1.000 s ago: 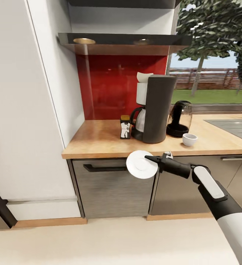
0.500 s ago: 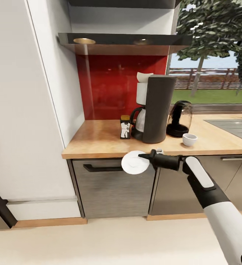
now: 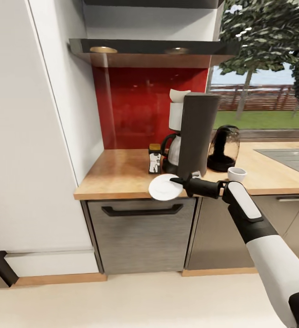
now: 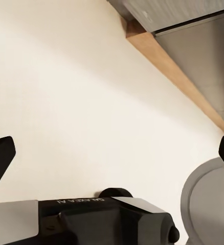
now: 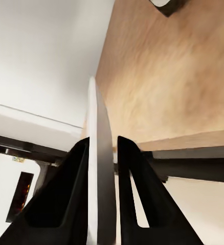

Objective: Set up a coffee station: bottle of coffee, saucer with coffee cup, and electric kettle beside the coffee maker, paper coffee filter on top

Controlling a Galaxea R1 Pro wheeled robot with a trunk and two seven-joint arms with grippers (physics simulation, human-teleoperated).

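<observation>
The right gripper (image 3: 176, 182) pinches the white saucer (image 3: 163, 187) by its rim, fingers (image 5: 76, 189) pressed on either face, the plate held on edge at the countertop's (image 3: 122, 171) front lip. In the head view it sits at about 7 o'clock from the coffee maker (image 3: 195, 134), with the bottle of coffee (image 3: 154, 159) at the maker's 9 o'clock, and the electric kettle (image 3: 224, 148) and coffee cup (image 3: 236, 174) round at 3 to 4 o'clock.

To do this well, the saucer should probably be carried a little further over the wood, tipped flat, and lowered until its foot rests before the fingers part. The bare patch in front of the bottle looks the safest spot, clear of the maker's base. Letting go while tilted risks it rolling off the edge.

The left gripper (image 4: 112, 153) hangs over the floor (image 4: 81, 92), its jaws spread and holding nothing.
</observation>
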